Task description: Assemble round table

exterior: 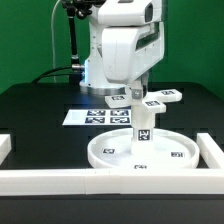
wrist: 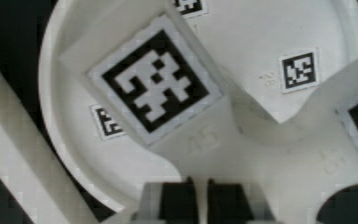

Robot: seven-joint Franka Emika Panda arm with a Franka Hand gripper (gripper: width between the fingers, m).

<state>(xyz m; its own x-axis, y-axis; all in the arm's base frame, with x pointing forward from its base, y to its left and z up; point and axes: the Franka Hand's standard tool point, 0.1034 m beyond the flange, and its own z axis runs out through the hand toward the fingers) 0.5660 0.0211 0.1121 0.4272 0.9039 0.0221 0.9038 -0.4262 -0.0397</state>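
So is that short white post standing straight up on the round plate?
Yes, upright: the leg stands vertically on the round disc, cross-shaped base on top.

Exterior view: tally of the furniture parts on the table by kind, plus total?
Round disc: 1
Cylindrical leg, upright on the disc: 1
Cross-shaped base, on top of the leg: 1
Total: 3 white tagged parts.
The marker board and the border rails are not counted.
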